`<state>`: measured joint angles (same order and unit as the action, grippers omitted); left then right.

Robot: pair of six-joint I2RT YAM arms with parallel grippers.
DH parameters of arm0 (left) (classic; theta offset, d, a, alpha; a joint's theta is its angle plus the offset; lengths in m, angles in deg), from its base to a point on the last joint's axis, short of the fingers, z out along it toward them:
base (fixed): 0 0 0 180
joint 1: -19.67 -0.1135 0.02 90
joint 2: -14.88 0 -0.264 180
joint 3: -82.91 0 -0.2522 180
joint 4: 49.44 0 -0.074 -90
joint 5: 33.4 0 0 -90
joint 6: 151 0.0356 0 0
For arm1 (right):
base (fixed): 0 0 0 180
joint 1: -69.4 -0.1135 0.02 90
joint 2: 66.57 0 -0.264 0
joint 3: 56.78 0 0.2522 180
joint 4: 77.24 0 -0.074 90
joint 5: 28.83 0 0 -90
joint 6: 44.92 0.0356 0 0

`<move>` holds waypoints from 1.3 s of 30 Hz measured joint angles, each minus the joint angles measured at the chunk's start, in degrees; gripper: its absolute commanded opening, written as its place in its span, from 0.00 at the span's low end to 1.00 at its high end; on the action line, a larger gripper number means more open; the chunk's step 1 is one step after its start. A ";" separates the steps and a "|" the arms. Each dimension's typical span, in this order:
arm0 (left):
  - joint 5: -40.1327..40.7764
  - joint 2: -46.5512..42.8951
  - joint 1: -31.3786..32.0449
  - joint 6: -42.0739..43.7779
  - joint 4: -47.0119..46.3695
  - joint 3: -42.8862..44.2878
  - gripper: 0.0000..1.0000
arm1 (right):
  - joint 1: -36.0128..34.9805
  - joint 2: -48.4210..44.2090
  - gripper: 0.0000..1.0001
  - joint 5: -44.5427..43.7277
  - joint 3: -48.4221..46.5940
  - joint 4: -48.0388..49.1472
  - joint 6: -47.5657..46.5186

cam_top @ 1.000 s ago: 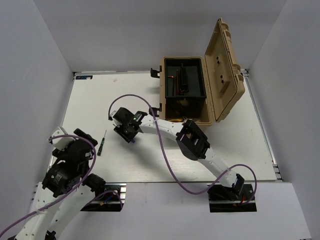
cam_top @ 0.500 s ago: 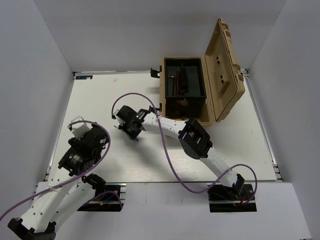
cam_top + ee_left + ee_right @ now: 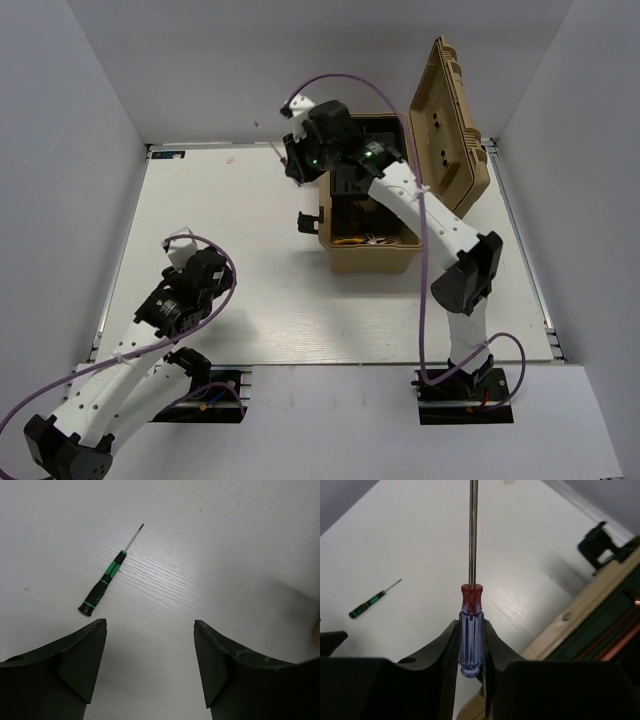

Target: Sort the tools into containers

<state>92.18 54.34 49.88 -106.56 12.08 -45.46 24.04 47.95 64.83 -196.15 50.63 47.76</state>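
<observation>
Right wrist view: saw the right end effector clamped on the clear blue handle of the blue screwdriver, its red collar and bare shaft pointing away, raised over the worktop just beside the rim of the tan toolbox. Spotted the small green-and-black screwdriver lying flat on the worktop, well apart from the box. Left wrist view: found the left end effector with fingers spread apart, holding nothing, hovering near that same small screwdriver without touching it. Top external view: noted the toolbox lid standing open.
</observation>
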 measured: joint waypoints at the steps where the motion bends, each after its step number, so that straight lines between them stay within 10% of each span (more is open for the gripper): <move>1: -0.22 0.26 -0.02 0.09 -0.15 -0.02 0.84 | 0.50 -1.14 0.00 -0.92 -0.13 0.17 0.13; 15: -2.58 13.97 -0.11 0.11 -1.07 0.52 0.87 | 9.22 -4.33 0.00 -31.65 15.26 9.68 -11.13; 34: -1.81 12.74 -0.48 -2.95 0.13 0.52 0.96 | 16.11 2.36 0.00 -37.24 14.25 8.74 -12.48; 39: -1.38 14.99 -0.52 -4.22 1.51 2.01 0.97 | 17.09 2.64 0.29 -36.06 14.10 6.40 -11.43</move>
<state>90.80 69.34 49.36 -110.78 13.59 -43.45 41.13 50.60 28.76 -182.05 57.03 36.33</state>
